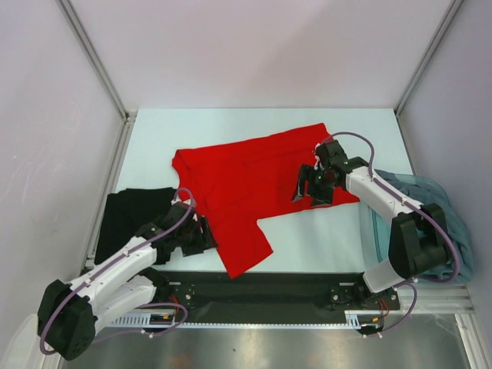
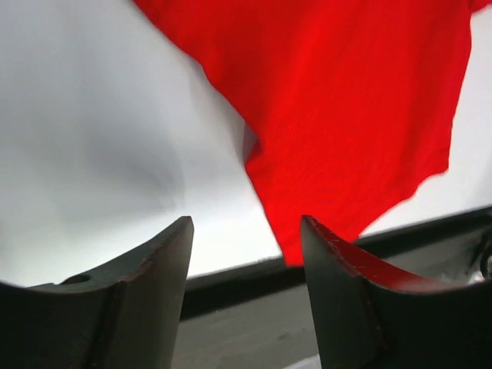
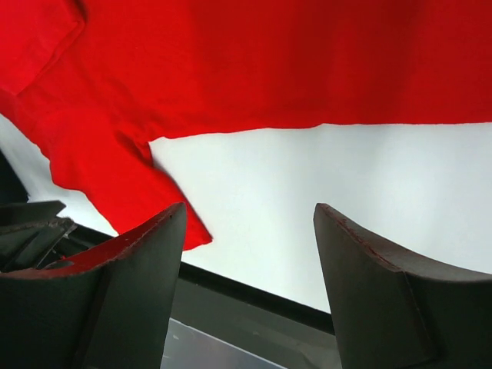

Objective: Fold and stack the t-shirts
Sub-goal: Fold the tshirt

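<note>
- left gripper (image 1: 201,234) is down low by the near-left edge of the red t-shirt (image 1: 238,184), jaws apart with nothing in them
- black t-shirt (image 1: 131,215) sits folded just left of that arm, at the tabletop's (image 1: 323,238) left edge
- teal-grey t-shirts (image 1: 453,223) are heaped off the right side
- the red one lies spread flat mid-tabletop, a bit skewed
- right gripper (image 1: 307,188) hangs over its right end, jaws also apart and empty
</note>
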### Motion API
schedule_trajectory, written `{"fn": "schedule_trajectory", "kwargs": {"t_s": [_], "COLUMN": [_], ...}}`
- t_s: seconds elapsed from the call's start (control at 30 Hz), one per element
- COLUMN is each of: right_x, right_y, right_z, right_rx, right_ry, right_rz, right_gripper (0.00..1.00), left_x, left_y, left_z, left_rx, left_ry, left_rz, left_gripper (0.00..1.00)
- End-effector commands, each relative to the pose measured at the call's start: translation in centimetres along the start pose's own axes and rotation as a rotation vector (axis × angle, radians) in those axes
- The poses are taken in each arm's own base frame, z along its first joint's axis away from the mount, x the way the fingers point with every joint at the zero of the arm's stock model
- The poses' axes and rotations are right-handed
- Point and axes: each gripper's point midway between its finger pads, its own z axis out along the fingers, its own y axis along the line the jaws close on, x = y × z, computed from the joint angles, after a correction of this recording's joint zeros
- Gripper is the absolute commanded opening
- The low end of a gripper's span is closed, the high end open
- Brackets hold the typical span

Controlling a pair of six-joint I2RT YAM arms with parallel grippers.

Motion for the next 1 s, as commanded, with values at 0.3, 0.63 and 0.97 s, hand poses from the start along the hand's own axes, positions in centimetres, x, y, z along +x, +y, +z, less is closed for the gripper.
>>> {"fn": "schedule_trajectory", "kwargs": {"t_s": [0.3, 0.63, 0.97], "right_x": [-1.5, -1.2, -1.7], "right_y": [1.4, -1.5, -2.0], "right_z": [-2.2, -2.8, -2.6], "right_rx": [-0.096, -0.086, -0.119], "right_ry": [-0.096, -0.106, -0.115], "right_rz": [-0.005, 0.031, 0.059], "right_gripper": [0.72, 0.71, 0.71], "left_x": [-3.9, -1.8, -0.8], "left_y": [-1.6, -2.0, -1.0], "left_z": [3.9, 4.2, 3.1], "left_rx": [0.075, 0.113, 0.078], "left_ry": [-0.174, -0.078, -0.069], "left_rz": [0.047, -0.074, -0.158], "left_gripper": [0.65, 0.62, 0.58]}}
